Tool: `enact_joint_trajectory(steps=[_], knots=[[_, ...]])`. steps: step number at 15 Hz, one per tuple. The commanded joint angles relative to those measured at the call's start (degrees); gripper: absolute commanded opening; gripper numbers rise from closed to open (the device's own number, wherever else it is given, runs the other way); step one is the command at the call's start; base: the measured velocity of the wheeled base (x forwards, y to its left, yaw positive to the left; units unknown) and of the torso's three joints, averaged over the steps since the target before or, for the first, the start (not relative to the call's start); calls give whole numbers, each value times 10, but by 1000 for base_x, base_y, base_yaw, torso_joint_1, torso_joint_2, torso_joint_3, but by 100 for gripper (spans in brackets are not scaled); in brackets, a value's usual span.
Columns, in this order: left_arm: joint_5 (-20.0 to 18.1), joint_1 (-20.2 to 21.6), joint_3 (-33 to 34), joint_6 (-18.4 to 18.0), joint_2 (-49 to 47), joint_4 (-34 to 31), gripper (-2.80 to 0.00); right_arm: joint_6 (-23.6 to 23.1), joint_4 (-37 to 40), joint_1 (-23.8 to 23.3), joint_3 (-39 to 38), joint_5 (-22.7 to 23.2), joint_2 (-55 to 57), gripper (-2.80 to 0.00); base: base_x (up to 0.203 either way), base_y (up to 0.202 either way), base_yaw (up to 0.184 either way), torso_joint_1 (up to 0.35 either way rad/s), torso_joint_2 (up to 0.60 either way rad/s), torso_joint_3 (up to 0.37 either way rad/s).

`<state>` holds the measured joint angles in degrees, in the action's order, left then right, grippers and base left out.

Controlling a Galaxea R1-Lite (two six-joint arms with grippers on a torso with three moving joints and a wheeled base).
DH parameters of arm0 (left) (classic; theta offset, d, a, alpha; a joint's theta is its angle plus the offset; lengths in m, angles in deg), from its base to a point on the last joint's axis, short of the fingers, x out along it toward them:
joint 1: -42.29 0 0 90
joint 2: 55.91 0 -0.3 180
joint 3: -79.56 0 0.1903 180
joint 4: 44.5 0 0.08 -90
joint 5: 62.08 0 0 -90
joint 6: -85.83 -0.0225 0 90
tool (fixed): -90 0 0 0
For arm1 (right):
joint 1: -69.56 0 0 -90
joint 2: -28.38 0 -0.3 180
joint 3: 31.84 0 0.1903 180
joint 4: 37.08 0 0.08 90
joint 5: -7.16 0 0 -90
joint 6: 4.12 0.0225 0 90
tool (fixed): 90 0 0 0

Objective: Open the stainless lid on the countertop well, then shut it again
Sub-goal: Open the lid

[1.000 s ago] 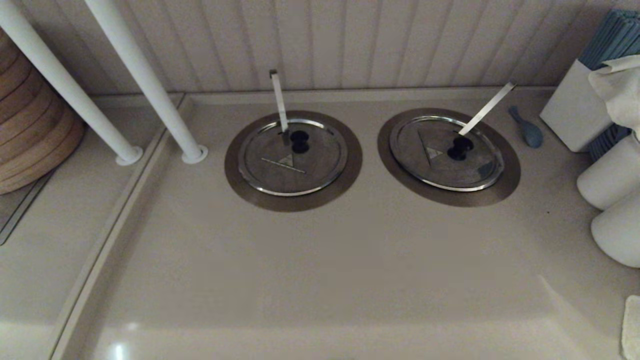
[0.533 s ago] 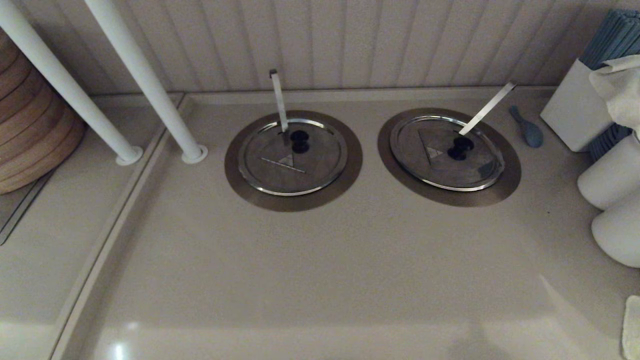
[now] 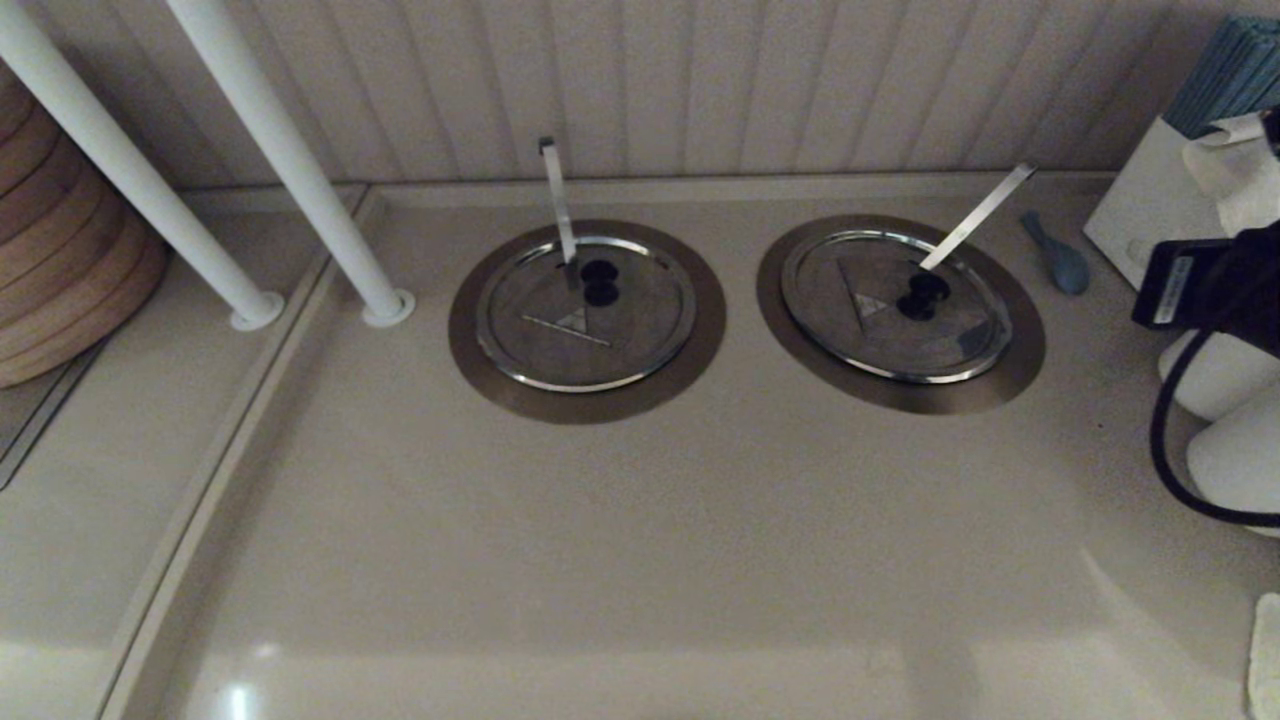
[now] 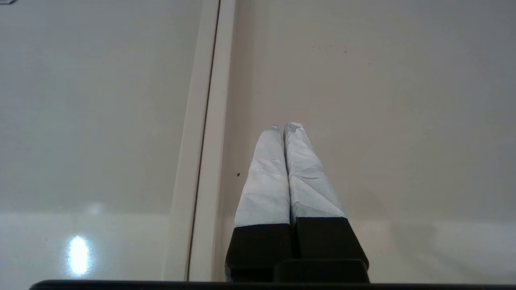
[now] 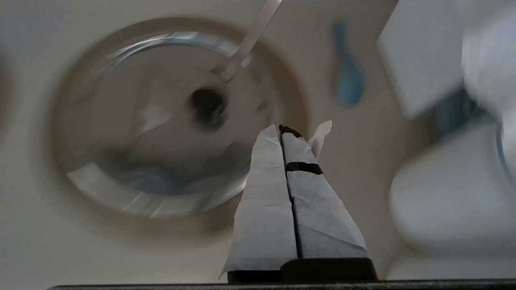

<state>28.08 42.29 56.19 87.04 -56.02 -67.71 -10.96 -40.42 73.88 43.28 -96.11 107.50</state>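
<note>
We are judging the lid [image 3: 895,305] stiff, slick, light; its knob [image 3: 922,295] is the hold; right gripper [image 5: 287,129] and left gripper [image 4: 287,127] are showing clenched, empty fingers.

Food-service kitchen, lidded countertop well [image 3: 900,385], stacked wooden steamers [image 3: 60,270]

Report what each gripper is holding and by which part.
Nothing is held. The right gripper is shut and empty above the round shiny steel lid; the left gripper is shut, empty, over bare counter.
</note>
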Motion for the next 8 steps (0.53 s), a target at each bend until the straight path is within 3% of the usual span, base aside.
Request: enact_joint_trajectory(steps=[1, 3, 5, 8], knots=[[0, 0, 0, 0, 0, 0, -280, -15, -37, 0, 8, -21, 94, -280, 0, 0, 0, 0, 0, 0], [0, 0, 0, 0, 0, 0, -280, -1, -40, 2, -5, -23, 109, -280, 0, 0, 0, 0, 0, 0], [0, 0, 0, 0, 0, 0, -280, -2, -56, 49, -27, -30, 112, -280, 0, 0, 0, 0, 0, 0], [0, 0, 0, 0, 0, 0, -280, -7, -119, 106, -49, -90, 119, -280, 0, 0, 0, 0, 0, 0]])
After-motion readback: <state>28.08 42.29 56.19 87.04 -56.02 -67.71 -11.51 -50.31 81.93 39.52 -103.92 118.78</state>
